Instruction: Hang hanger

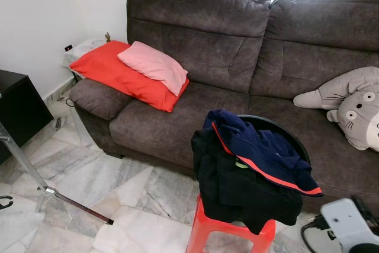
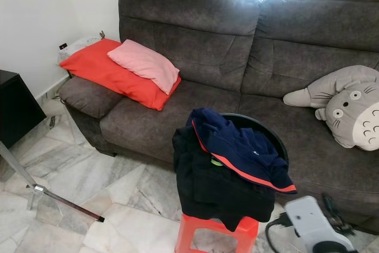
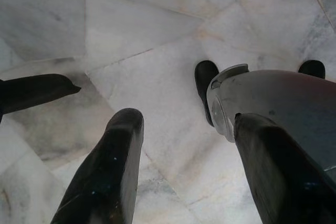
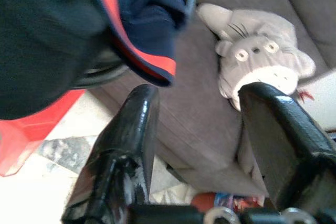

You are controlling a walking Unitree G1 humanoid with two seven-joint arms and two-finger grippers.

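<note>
Right gripper (image 4: 197, 108), low beside the stool (image 1: 231, 229), has its two black fingers spread wide with nothing between them; past them show the clothes' red-trimmed hem and the grey plush. Left gripper (image 3: 184, 145) hangs over the marble floor (image 3: 157, 35), fingers likewise wide apart and empty.

Outward from there, the red stool stands in front of the sofa (image 1: 237, 39) and carries a dark round basket (image 1: 278, 125) heaped with black and navy clothes (image 1: 254, 170). Beyond the stool, the plush (image 1: 352, 105) lies on the sofa's right seat; red and pink pillows (image 1: 142, 69) lie at its left end. Left of the stool, a metal stand leg (image 1: 35, 176) crosses the floor.

No hanger can be made out; it may be buried in the clothes. Judging by this, the task has barely begun: finding, grasping and hanging all remain.
</note>
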